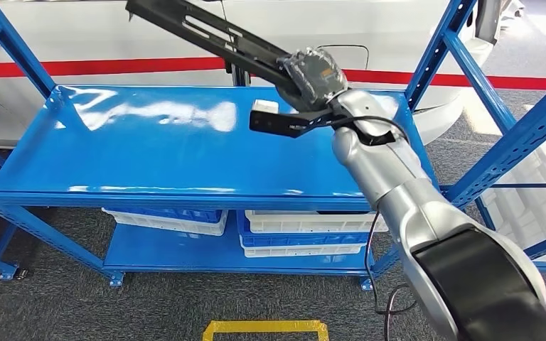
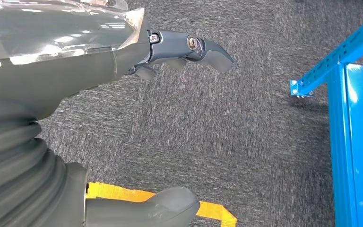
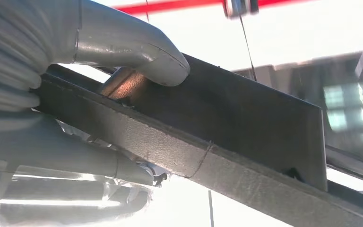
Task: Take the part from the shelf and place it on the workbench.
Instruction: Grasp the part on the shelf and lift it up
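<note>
Part: a long black part (image 1: pixel 206 32), flat and bracket-like, held up in the air above the blue shelf (image 1: pixel 149 153), slanting from the right hand up and away over the shelf's back edge.
Right hand: the right hand (image 1: pixel 313 78) is clamped on the near end of the part; in the right wrist view the thumb (image 3: pixel 137 47) presses on one face of the part (image 3: pixel 227 137) and the other fingers wrap beneath it.
Left hand: the left hand (image 2: pixel 179 54) hangs over grey carpet beside the shelf's frame, fingers apart and holding nothing.
Handling: it looks stiff and fairly light, probably moulded plastic or thin metal. Gripped at one end, its length will likely lever against the fingers, so a hold nearer the middle would steady it.
Slip risk: the faces look smooth, so it may twist in the grasp.
Hidden: the far tip of the part is cut off by the frame edge above the shelf.
Unclear: a second black piece (image 1: pixel 284 122) juts below the hand, over the shelf; I cannot tell whether it belongs to the part.
Workbench: its place relative to the shelf cannot be judged.
</note>
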Tool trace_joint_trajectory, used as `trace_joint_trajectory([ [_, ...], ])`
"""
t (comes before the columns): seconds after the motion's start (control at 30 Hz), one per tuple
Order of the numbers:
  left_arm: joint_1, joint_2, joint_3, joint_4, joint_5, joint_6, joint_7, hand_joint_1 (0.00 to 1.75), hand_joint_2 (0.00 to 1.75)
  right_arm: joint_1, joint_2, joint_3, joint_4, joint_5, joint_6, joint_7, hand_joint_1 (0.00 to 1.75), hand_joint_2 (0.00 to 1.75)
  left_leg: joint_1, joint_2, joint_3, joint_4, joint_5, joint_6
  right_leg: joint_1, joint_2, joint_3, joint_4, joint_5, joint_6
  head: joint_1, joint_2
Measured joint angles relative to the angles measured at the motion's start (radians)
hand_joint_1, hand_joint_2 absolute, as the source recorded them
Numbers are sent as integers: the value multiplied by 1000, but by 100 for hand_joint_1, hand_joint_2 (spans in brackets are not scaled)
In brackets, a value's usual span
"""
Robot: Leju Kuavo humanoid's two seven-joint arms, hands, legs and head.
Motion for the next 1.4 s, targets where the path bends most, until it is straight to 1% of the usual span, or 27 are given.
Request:
trace_joint_trajectory([
  [0.13,0,0,1,0,3,2,0,0,175,-28,-35,-1,-102,-29,24,0,169,175,1,0,0,0,0,0,0,0,1,0,0,1,0,0],
  [0.23,0,0,1,0,4,2,0,0,175,-29,-50,-1,-140,-37,24,0,169,175,1,0,0,0,0,0,0,0,1,0,0,1,0,0],
  [0.6,0,0,7,0,3,3,3,0,175,-28,-67,0,-182,-44,22,0,169,175,1,0,0,0,0,0,0,0,0,0,0,1,0,0],
  [0.73,-2,1,7,5,-8,-20,49,0,175,-21,-80,9,-183,-65,9,3,169,175,1,0,0,0,0,0,0,0,0,0,0,1,0,0],
  [0.9,-3,2,7,9,-36,-4,164,0,175,20,-100,22,-180,-89,-45,15,169,175,1,0,0,0,0,0,0,0,1,0,0,1,0,0],
  [0.97,-3,4,7,10,-38,-9,193,0,175,33,-104,28,-171,-97,-57,15,169,175,1,0,0,0,0,0,0,0,0,0,0,1,0,0],
  [1.23,-3,8,5,11,-68,-22,211,0,175,54,-111,42,-94,-119,-90,15,169,175,-2,0,0,1,-1,0,-1,0,1,-1,0,1,0,0],
  [1.4,-3,13,-1,12,-80,-27,218,0,175,61,-122,45,-70,-128,-94,9,169,175,-8,-1,0,2,-5,5,-7,0,1,-1,-1,4,0,0],
])
